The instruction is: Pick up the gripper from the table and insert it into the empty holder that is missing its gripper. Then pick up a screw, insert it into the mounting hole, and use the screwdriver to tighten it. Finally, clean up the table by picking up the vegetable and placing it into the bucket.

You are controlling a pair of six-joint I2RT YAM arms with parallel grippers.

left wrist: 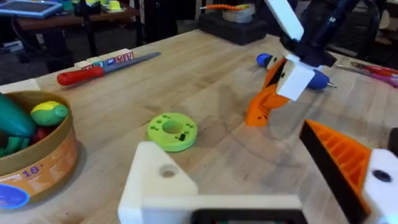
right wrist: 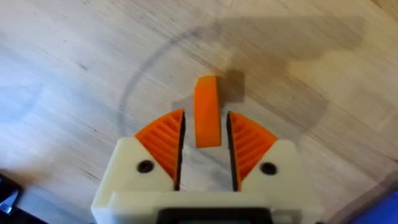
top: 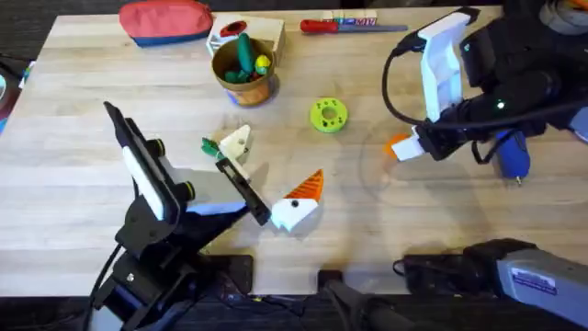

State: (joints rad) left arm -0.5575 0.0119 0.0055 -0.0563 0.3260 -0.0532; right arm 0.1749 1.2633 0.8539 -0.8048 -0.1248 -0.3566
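Observation:
My right gripper point(top: 411, 147) is open around the small orange gripper point(right wrist: 207, 112), which slants with its lower tip on the table point(left wrist: 261, 106). My left gripper point(top: 266, 179) stands wide open. One of its fingers is the plain white holder point(top: 237, 145) with a mounting hole point(left wrist: 166, 171); the other carries an orange ribbed pad point(left wrist: 339, 155). The green vegetable point(top: 209, 145) lies just left of the holder. The brown bucket point(top: 243, 74) holds toy pieces at the back. The blue screwdriver point(top: 510, 154) lies under the right arm. The screw is in the green ring disc.
A green ring disc point(top: 328, 115) lies mid-table between the arms. A red-handled file point(top: 322, 26), a white box point(top: 268, 35) and a red pouch point(top: 165, 20) line the far edge. Bare wood stretches between the orange-padded finger and the right gripper.

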